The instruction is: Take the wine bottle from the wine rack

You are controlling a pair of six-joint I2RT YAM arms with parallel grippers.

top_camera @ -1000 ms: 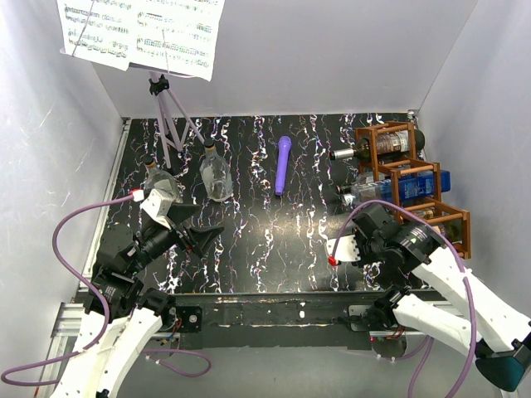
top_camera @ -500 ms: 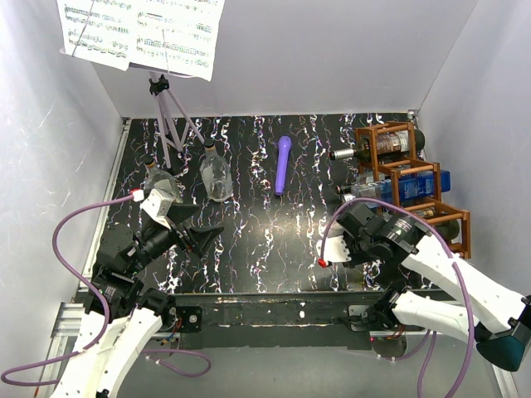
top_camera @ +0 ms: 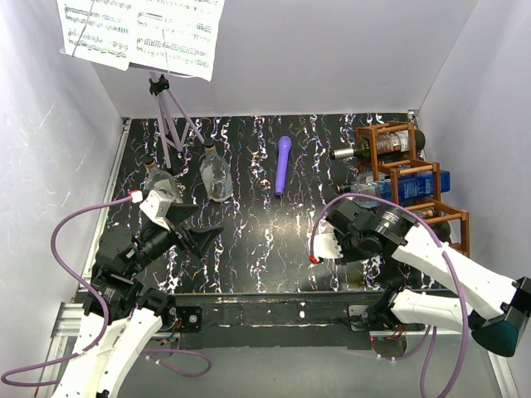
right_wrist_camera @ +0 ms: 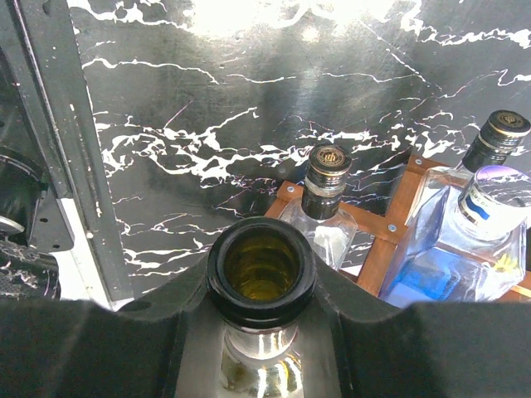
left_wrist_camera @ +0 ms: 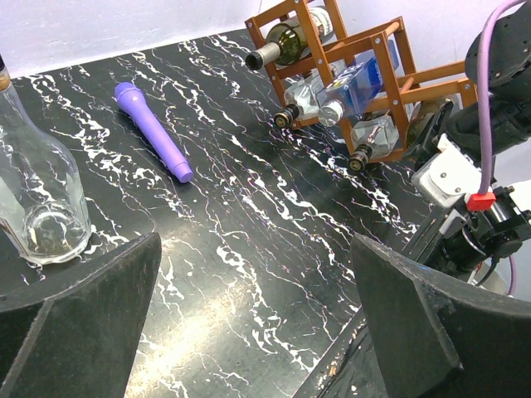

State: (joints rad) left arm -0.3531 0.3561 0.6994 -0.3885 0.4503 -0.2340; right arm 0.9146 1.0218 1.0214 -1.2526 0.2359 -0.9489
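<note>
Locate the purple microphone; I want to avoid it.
In the top view, the microphone lies at centre back, between a clear bottle and the wine rack.

Top external: high behind the near edge, looking down on the whole table (top_camera: 249, 166). Left wrist: low, from the near-left corner toward the far-right. Right wrist: close over the wine bottle (right_wrist_camera: 261, 278) mouth, by the right edge. All share the wine rack (top_camera: 411, 178).
</note>
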